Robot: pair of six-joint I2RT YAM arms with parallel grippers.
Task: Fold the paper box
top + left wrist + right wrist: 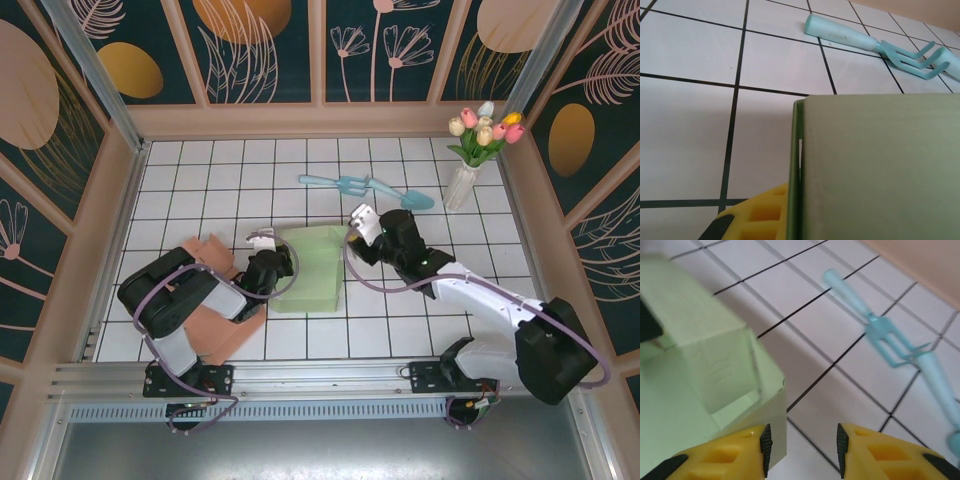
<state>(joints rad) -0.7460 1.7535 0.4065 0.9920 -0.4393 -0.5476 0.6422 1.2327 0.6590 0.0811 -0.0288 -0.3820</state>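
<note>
This is looking like a small robot lab booth dressed up as a garden room. A white tiled surface (200, 170) is lying inside walls (265, 60) showing painted flowers and leaves. A left arm (175, 300) and a right arm (490, 300) are sitting bolted by a metal rail (320, 375), and a vase of tulips (462, 183) is standing in a corner

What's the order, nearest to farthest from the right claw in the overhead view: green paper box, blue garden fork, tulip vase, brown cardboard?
1. green paper box, beside the right claw, on its left.
2. blue garden fork, just beyond it toward the back.
3. tulip vase, back right corner.
4. brown cardboard, far off at front left.
</note>
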